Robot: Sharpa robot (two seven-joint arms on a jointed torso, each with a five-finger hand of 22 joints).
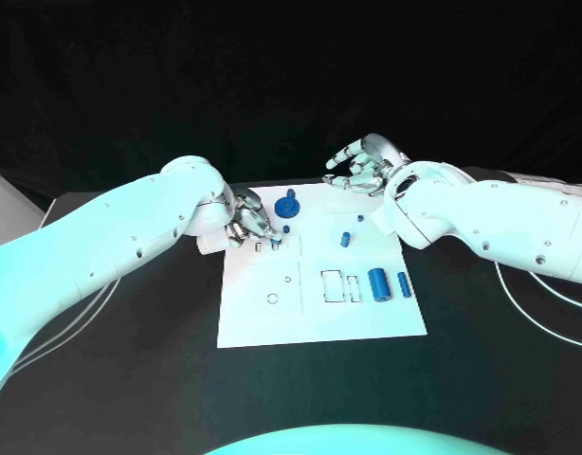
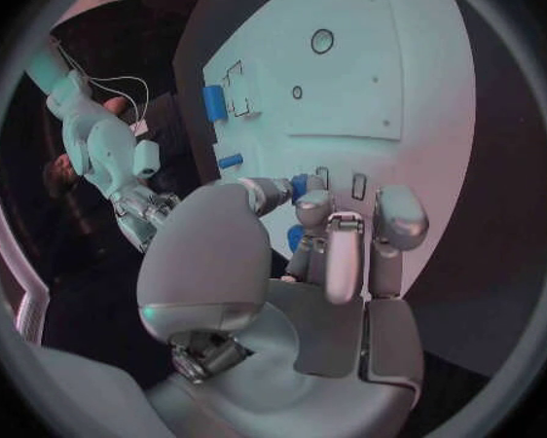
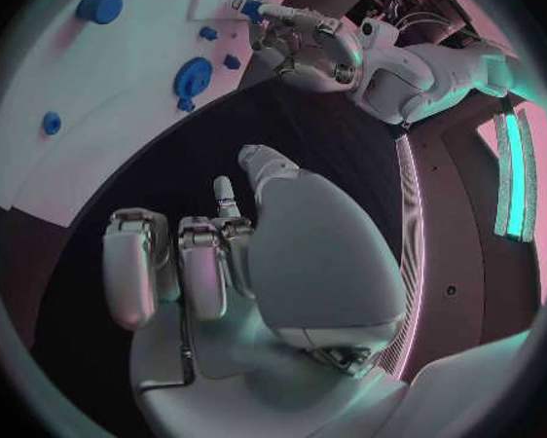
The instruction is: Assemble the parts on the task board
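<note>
Head view: left hand fingers pinch a small blue part over the white task board; right hand fingers curled, holding nothing.

left hand: fingers pinched together, angled down; right hand: raised, fingers curled

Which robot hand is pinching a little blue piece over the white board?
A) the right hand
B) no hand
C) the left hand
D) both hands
C: the left hand pinches a small blue piece at its fingertips over the task board, while the right hand holds nothing.
</note>
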